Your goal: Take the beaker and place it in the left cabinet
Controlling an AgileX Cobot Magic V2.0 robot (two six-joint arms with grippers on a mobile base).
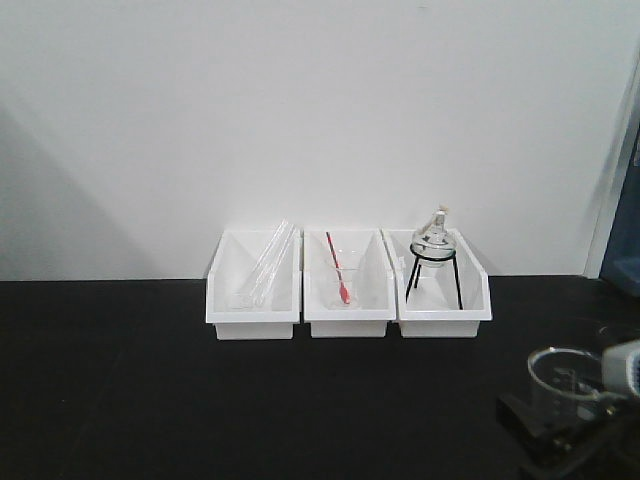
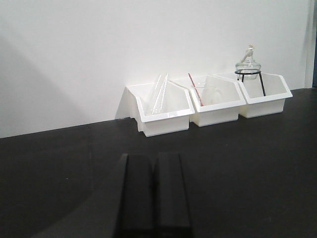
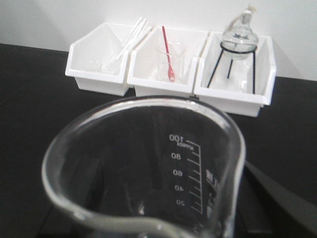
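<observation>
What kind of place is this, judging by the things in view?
Probably a laboratory: a graduated beaker, a round flask on a black tripod, and white bins on a black worktop.

We show the left gripper [image 2: 151, 161] as two flat, matte black fingers [image 2: 136, 196]. Each is a long rectangular bar with a squared tip and softly rounded edges, and only a thin dark seam runs between them. In the front view, the right gripper [image 1: 572, 425] appears as angular black blocks with stepped edges. A pale grey-white rounded housing [image 1: 626, 365] sits at the frame's margin. In the right wrist view, one finger [image 3: 282, 196] reads as a dark grey wedge with a lighter upper face. The remainder is a dim dark mass behind the glass of the beaker [image 3: 143, 168].
</observation>
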